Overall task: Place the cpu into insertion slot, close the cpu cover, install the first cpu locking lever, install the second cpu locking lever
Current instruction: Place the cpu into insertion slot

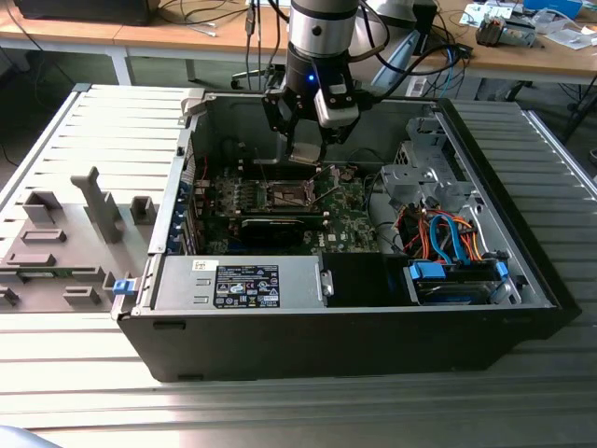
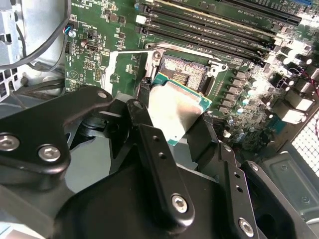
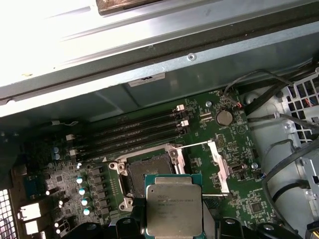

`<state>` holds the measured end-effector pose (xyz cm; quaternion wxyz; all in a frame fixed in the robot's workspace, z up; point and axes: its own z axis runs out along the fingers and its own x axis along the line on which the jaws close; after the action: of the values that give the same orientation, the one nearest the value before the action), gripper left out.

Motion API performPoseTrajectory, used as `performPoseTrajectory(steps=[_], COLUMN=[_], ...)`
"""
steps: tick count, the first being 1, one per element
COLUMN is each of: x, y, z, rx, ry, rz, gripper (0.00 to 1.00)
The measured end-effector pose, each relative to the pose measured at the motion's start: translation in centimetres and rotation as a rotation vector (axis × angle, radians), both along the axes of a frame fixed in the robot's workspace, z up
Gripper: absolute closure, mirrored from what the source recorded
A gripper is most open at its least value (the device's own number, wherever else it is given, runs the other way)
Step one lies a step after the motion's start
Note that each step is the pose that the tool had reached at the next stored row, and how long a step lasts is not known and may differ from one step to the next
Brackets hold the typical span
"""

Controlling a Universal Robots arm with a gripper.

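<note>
My gripper (image 1: 304, 151) hangs inside the open computer case, just above the motherboard, and is shut on the cpu. The cpu (image 3: 174, 208) is a flat square chip with a silvery top and green edge, gripped by its sides between the black fingers (image 2: 149, 130). It sits tilted a little above and beside the insertion slot (image 3: 149, 172), whose dark centre lies bare within a metal rim. In the second wrist view the cpu (image 2: 175, 110) overlaps the insertion slot (image 2: 183, 67). The cpu cover (image 3: 219, 167) stands swung open at the slot's side, as the cpu cover (image 2: 115, 69) also shows.
Long black memory slots (image 3: 134, 132) run along one side of the socket. Orange and blue cables (image 1: 443, 233) and a metal drive cage (image 1: 424, 173) fill the case toward the exterior view's right. A grey power supply (image 1: 247, 285) lies at the near wall. Grey fixtures (image 1: 65, 243) stand outside on the exterior view's left.
</note>
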<state>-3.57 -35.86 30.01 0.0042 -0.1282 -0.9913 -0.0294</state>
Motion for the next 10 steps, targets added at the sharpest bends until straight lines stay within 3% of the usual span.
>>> performPoseTrajectory(steps=[10], x=[0.0], y=[0.0], z=[0.0], rx=[-0.0018], ry=[0.0], rz=[-0.032], gripper=[0.46])
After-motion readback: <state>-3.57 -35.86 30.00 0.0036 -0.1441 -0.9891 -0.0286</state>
